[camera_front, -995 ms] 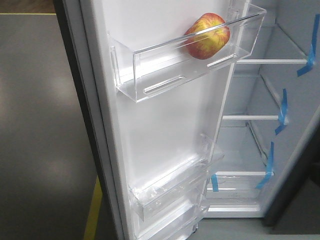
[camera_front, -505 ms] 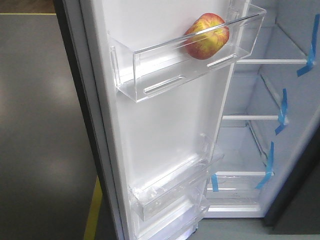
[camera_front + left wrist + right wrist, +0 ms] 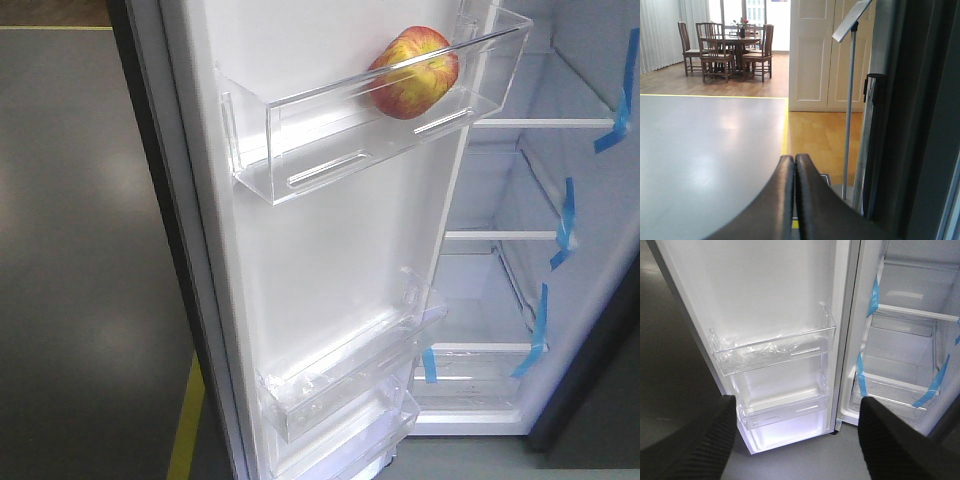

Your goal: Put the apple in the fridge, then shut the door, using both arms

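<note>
While the apple (image 3: 414, 72) sits binned, empty left fingers (image 3: 779, 200) touch and right fingers (image 3: 695, 440) gape.

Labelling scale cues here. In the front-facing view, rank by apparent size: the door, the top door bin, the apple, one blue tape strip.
1. door
2. top bin
3. apple
4. tape strip: about as long as the apple is wide but far thinner. It sits deeper in, so its real size is unsure.
</note>
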You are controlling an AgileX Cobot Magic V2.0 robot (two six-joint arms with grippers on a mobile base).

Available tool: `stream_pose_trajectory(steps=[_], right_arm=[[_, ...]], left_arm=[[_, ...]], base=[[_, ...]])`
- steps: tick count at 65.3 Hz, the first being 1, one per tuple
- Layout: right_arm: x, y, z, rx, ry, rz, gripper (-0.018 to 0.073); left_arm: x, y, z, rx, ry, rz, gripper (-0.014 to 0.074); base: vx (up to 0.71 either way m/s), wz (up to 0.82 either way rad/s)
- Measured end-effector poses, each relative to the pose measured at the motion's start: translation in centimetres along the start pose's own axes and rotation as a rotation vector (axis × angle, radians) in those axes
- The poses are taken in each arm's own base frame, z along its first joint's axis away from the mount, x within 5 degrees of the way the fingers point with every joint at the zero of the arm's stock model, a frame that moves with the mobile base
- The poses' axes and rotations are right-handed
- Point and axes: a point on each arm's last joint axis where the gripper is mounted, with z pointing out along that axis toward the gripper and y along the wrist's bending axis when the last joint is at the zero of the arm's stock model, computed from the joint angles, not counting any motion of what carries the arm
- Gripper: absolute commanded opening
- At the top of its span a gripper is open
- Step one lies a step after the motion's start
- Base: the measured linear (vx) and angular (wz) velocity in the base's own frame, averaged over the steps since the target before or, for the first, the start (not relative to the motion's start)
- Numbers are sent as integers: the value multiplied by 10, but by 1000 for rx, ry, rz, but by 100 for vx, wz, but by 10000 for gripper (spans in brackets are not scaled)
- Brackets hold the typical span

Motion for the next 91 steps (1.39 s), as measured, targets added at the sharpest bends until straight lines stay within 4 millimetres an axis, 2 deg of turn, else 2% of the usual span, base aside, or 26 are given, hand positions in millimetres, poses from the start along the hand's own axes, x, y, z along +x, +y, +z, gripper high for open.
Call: stream_pose_trajectory(steps=[22, 45, 49, 58, 68, 82, 91], right_arm=[[1, 0, 0, 0, 9, 0, 486], [1, 0, 0, 0, 9, 0, 486], [1, 0, 0, 0, 9, 0, 486], [1, 0, 0, 0, 9, 0, 486], [1, 0, 0, 0, 9, 0, 486], [1, 0, 0, 0, 9, 0, 486], [1, 0, 0, 0, 9, 0, 486]], left_arm=[[-3, 0, 0, 4, -34, -2, -6], [-11, -1, -1, 19, -83, -201, -6], [-22, -2, -3, 20, -85, -203, -6], [-60, -7, -10, 22, -89, -167, -6], [-97, -11, -7, 4, 44, -53, -6], [-141, -16, 13, -2, 318, 89, -6], [-155, -18, 34, 0, 513, 123, -6]], base=[[0, 0], [0, 0], [0, 0], [0, 0], [0, 0], [0, 0], [0, 0]])
